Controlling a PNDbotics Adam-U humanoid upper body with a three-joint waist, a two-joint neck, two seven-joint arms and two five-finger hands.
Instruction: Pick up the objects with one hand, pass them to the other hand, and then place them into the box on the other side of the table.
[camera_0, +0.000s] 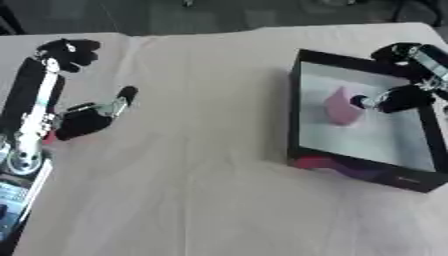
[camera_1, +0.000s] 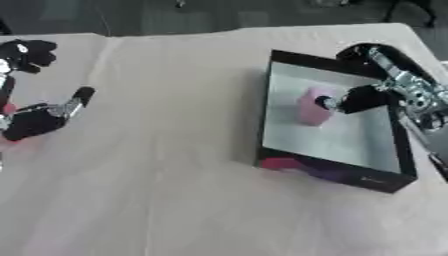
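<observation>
Your table (camera_0: 201, 175) holds the black box (camera_0: 429, 145) at right. Your left hand (camera_0: 87, 120) hovers open at the left edge, fingers apart. Your right hand (camera_1: 363, 99) is open beside the pink object (camera_1: 311, 107) inside the box.

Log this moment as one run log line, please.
stage: placing | right hand: over box, at pink object | left hand: idle above table

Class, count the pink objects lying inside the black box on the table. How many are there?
1. A single pink object sits inside the black box, near its left wall, right beside the right hand. Anything behind that hand would be hidden.
</observation>
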